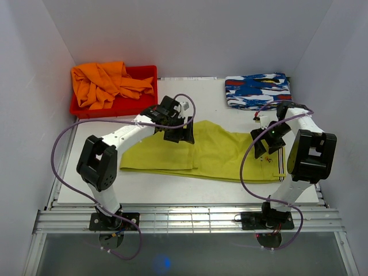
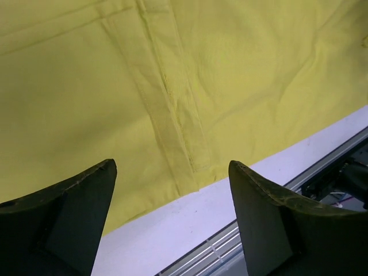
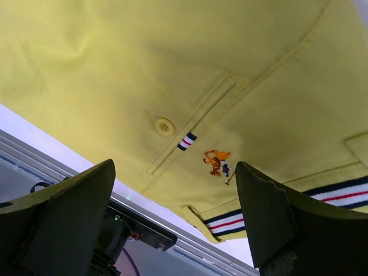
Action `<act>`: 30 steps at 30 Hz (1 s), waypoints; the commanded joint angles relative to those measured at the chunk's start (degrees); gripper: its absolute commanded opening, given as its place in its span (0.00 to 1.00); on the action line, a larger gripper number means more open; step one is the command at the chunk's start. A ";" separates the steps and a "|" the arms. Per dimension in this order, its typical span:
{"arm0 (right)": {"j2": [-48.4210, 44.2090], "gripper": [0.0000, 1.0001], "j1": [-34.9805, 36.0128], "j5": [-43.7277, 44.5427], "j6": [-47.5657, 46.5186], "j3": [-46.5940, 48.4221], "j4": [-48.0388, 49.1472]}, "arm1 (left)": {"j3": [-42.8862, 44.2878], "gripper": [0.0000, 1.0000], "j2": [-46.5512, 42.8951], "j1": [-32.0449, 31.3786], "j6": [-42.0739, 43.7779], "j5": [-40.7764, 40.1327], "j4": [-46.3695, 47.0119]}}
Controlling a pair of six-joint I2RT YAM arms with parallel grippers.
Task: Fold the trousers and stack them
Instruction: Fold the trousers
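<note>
The yellow-green trousers [image 1: 218,152] lie flat across the table, folded lengthwise, with the striped waistband [image 1: 280,158] at the right end. My left gripper [image 1: 179,133] is open and empty above the trousers' middle. In the left wrist view the leg seam [image 2: 172,109] and the near cloth edge show between the open fingers [image 2: 75,201]. My right gripper [image 1: 265,144] is open and empty above the waist end. In the right wrist view I see a back pocket button [image 3: 165,126], a small embroidered logo [image 3: 217,161] and the striped waistband [image 3: 339,192].
A red bin [image 1: 141,103] with an orange garment [image 1: 106,83] stands at the back left. A folded blue, white and red patterned cloth [image 1: 257,90] lies at the back right. White walls enclose the table [image 1: 172,187]; a metal rail runs along its near edge.
</note>
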 commanded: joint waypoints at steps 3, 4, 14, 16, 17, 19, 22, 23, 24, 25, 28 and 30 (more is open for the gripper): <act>-2.86 0.92 4.42 -5.34 1.55 3.32 0.69 | -0.21 0.86 -9.68 12.34 7.04 8.64 -2.52; -3.03 0.92 5.47 -6.47 1.73 3.23 1.04 | -1.28 0.86 -11.17 18.72 9.57 11.10 -3.05; -2.86 0.99 7.24 -7.98 1.12 1.38 1.66 | -5.32 0.71 -10.04 54.98 30.60 29.05 -15.37; -2.86 1.00 7.24 -7.02 0.42 1.38 1.49 | -6.82 0.66 -7.68 59.63 33.32 31.58 -15.89; -2.95 1.00 7.15 -6.49 0.15 1.30 1.49 | -8.13 0.64 -6.62 60.53 34.37 32.56 -16.06; -3.30 1.00 7.15 -5.00 -0.64 0.51 1.31 | -9.63 0.61 -3.63 61.50 37.71 35.36 -16.24; -3.74 1.00 6.80 -3.59 -1.25 -0.81 0.96 | -13.14 0.64 -0.91 61.50 38.95 37.31 -14.05; -3.83 1.00 6.71 -3.41 -1.34 -0.99 0.79 | -14.63 0.65 -0.29 61.41 39.30 39.05 -12.65; -4.00 1.00 6.62 -3.24 -1.34 -1.16 0.70 | -15.52 0.66 0.15 61.41 38.87 39.33 -11.33; -4.35 1.00 6.62 -2.97 -1.34 -1.43 0.70 | -16.40 0.68 0.85 61.41 37.56 39.68 -10.19; -4.97 1.00 6.53 -2.45 -1.34 -2.04 0.52 | -19.65 0.72 1.73 61.15 35.36 40.13 -5.62; -5.41 1.00 6.45 -2.01 -1.34 -2.57 0.52 | -20.88 0.72 2.96 60.89 33.95 40.56 -3.25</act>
